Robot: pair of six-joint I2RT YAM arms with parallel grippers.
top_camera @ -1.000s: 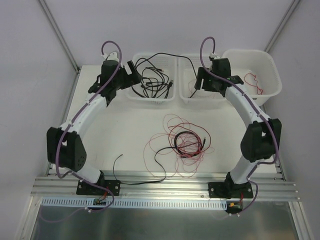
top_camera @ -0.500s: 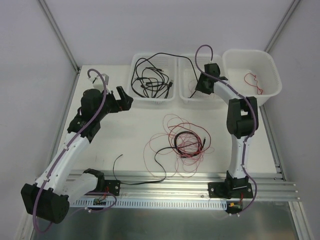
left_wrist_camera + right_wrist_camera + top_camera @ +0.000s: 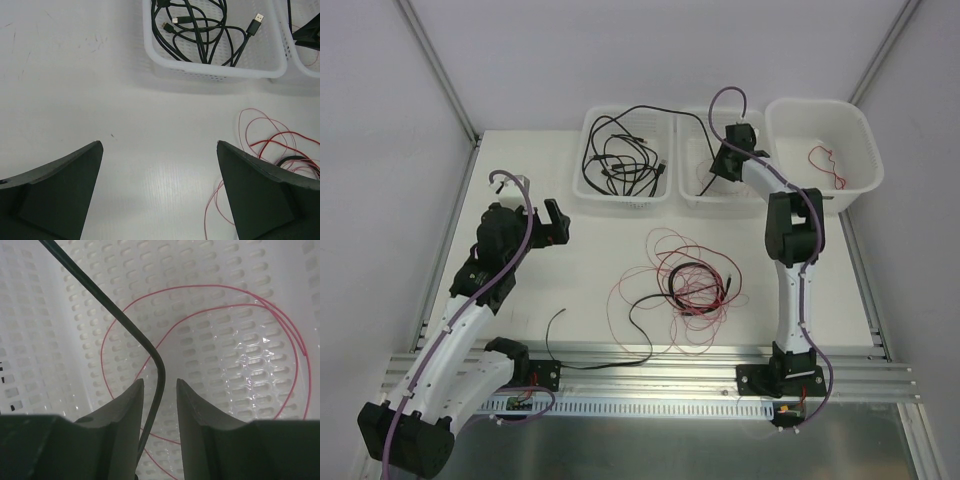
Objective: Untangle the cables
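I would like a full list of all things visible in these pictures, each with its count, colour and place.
table: one, white, under everything
baskets: two, white, perforated, far edge
tub: one, white, far right
black cables: several, in the left basket
red wire: one, in the tub
tangle: one, red and black, table centre
pink wire: thin loops, middle basket
black cable: one, middle basket, between the right jaws
left gripper: black, open, over the table's left
right gripper: black, inside the middle basket, jaws slightly apart
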